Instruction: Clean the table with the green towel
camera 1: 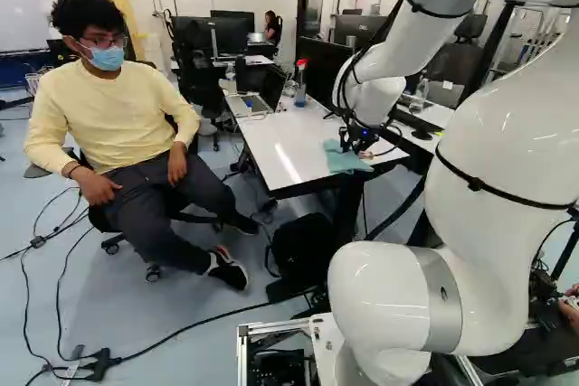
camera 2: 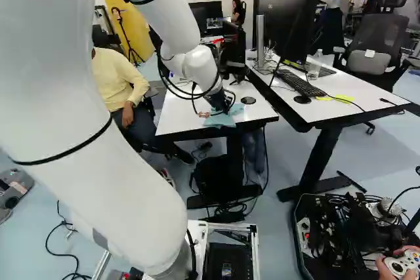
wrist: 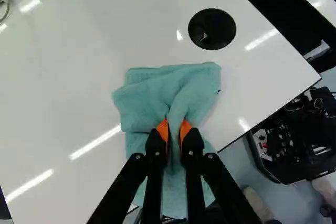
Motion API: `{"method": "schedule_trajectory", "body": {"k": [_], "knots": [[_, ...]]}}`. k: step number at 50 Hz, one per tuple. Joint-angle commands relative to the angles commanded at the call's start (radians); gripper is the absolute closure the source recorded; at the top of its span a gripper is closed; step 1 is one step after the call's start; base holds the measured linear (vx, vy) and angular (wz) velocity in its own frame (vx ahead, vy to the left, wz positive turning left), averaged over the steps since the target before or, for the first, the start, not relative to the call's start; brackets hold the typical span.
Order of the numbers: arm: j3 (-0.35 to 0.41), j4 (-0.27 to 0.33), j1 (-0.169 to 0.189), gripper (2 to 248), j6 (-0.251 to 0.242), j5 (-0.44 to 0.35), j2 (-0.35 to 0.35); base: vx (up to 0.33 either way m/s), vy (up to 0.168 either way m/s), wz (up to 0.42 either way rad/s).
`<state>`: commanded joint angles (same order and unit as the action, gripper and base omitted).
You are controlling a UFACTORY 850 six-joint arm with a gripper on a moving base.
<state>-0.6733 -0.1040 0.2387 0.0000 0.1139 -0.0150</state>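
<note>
The thin teal-green cloth towel (wrist: 197,85) lies crumpled directly under the gripper (wrist: 174,128), with a raised fold caught between the two orange pads. Part of it spreads ahead of the fingertips on the tabletop; the rest runs back beneath the fingers and past the near edge. The black fingers stand close together, parted only by the bunched cloth, and press it from both sides, so the towel is held. The gripper points down at the glossy white table (wrist: 68,85), close to one corner.

Just ahead of the towel is a round black cable hole (wrist: 212,29) in the tabletop. Farther from the gripper, towards the table's other end, are an open laptop (camera 1: 249,104) and a bottle with a red top (camera 1: 301,79).

The step in hand looks to be the wiping itself, or its very start: the cloth is gripped and down on the surface. The next move calls for keeping the pinch, staying low with light, even pressure, and drawing the towel across the white top away from the near edge. The overhanging part could snag on that edge, and the loose folds may bunch up. A long stroke should stop short of the laptop and bottle.
</note>
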Motion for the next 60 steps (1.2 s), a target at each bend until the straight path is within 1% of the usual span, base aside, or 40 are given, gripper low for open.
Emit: {"method": "schedule_trajectory", "body": {"k": [16, 23, 31, 39, 60], "knots": [[0.004, 0.0, -0.063, 205, 0.0, 0.0, 0.004, 0.0, 0.0, 0.0], [-0.013, 0.0, -0.091, 205, 0.0, 0.0, -0.012, 0.0, 0.0, 0.0], [-0.044, 0.0, -0.114, 205, 0.0, 0.0, -0.042, 0.0, 0.0, 0.0], [-0.056, 0.0, -0.123, 205, 0.0, 0.0, -0.053, 0.0, 0.0, 0.0], [-0.057, 0.0, -0.124, 205, 0.0, 0.0, -0.05, 0.0, 0.0, 0.0]]}}
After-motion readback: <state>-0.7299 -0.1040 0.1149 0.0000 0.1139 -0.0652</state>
